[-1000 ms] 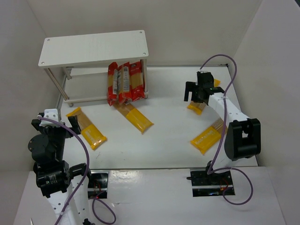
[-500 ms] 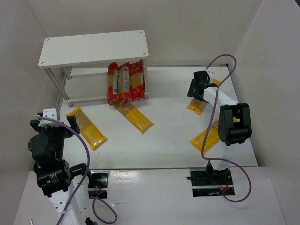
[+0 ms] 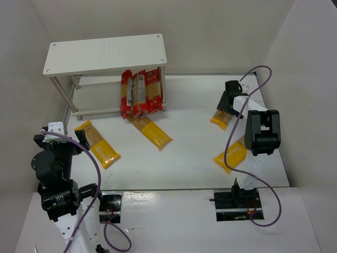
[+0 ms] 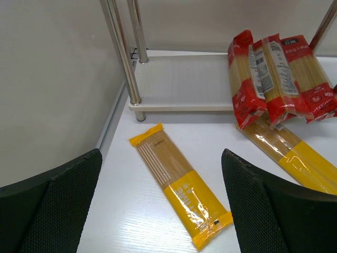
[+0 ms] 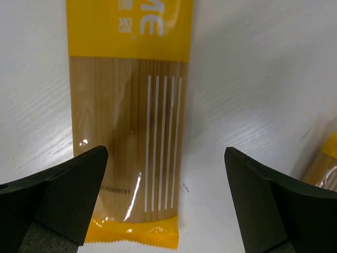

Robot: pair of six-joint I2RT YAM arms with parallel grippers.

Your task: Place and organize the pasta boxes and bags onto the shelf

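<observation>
The white two-tier shelf (image 3: pixel 105 51) stands at the back left. Red-edged spaghetti bags (image 3: pixel 139 94) lean against its right legs, also seen in the left wrist view (image 4: pixel 279 74). Yellow packs lie flat on the table: one centre (image 3: pixel 152 132), one left (image 3: pixel 97 143), one right (image 3: pixel 230 156), one far right (image 3: pixel 220 120). My left gripper (image 3: pixel 62 138) is open and empty, hovering near the left pack (image 4: pixel 176 182). My right gripper (image 3: pixel 229 103) is open, straddling the far-right pack's window end (image 5: pixel 129 132) from above, not touching it.
White walls close in on the left, back and right. The shelf's lower tier (image 4: pixel 184 84) and metal legs (image 4: pixel 122 52) stand just beyond the left pack. Another pack's corner (image 5: pixel 327 161) shows at the right wrist view's edge. The right arm's purple cable (image 3: pixel 247 79) loops overhead.
The right arm's elbow has moved back and away from the right wall, and its gripper has come down, now over the far-right pack. The left arm has barely moved.
</observation>
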